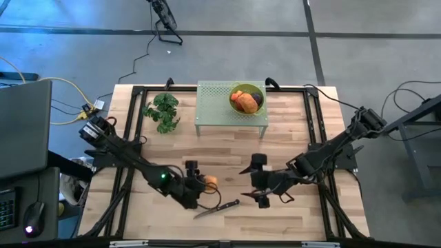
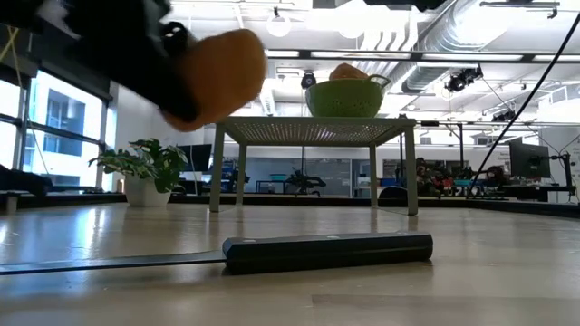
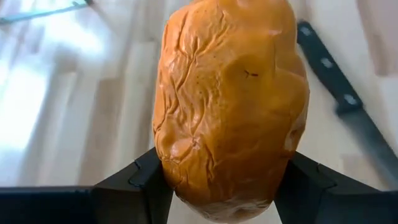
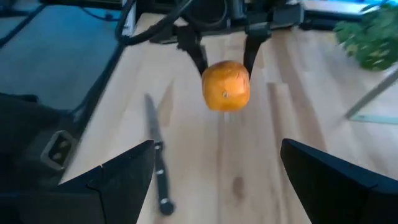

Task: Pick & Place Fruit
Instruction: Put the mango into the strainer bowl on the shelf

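An orange oval fruit (image 3: 230,106) is up in the air over the table's near middle, and my left gripper (image 1: 202,184) is shut on it. In the right wrist view the same fruit (image 4: 226,85) shows between the left fingers, above the wood. My right gripper (image 4: 217,171) stands open a short way to the fruit's right, facing it, with nothing between its fingers; the high view shows the right gripper (image 1: 256,184) there too. More fruit lies in a green bowl (image 1: 256,89) on a green perforated stand (image 1: 213,103) at the far middle. My left gripper pinches the orange fruit between its two fingers (image 3: 146,186), one on each of the fruit's long sides (image 3: 168,168), near the end closest to the wrist. The fingers slant down from the table's left. The fruit sticks out past the fingertips, lifted clear of the table (image 2: 217,77).
A black-handled knife (image 1: 218,208) lies flat on the table just near of the two grippers, its handle (image 2: 326,251) close to the low camera. A green leafy bunch (image 1: 163,111) stands at the far left beside the stand. Black frame rails (image 1: 131,124) run along the table's sides.
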You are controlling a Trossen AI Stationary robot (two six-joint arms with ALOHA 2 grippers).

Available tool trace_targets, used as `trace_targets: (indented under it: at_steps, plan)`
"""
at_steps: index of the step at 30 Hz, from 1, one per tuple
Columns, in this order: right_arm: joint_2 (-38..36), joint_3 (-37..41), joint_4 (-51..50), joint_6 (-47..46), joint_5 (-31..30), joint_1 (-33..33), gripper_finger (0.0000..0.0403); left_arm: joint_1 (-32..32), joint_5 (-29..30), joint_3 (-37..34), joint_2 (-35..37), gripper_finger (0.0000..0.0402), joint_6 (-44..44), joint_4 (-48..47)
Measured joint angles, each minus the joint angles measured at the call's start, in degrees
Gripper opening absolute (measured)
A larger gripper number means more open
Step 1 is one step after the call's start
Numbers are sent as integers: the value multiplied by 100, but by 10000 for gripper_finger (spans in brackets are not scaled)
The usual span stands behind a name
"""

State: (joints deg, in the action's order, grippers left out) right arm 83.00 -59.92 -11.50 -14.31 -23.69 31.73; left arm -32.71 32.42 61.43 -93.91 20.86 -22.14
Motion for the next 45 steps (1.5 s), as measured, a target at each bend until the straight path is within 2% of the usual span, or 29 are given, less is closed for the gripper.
trace_targets:
  at_steps: [11,26,36,45]
  plan:
    - [-50,0,130,778,-1233,-34,340,948,-60,0,77,203,-1218,441]
    - [-61,-2,-207,1304,-1240,-673,340,1775,-259,0,835,203,-2458,362]
    - [-87,-2,-787,1247,-1240,-951,340,2146,-395,0,861,203,-2708,-15]
    - [-87,-2,-1648,809,-1231,-1241,340,2578,-557,0,861,203,-2938,-74]
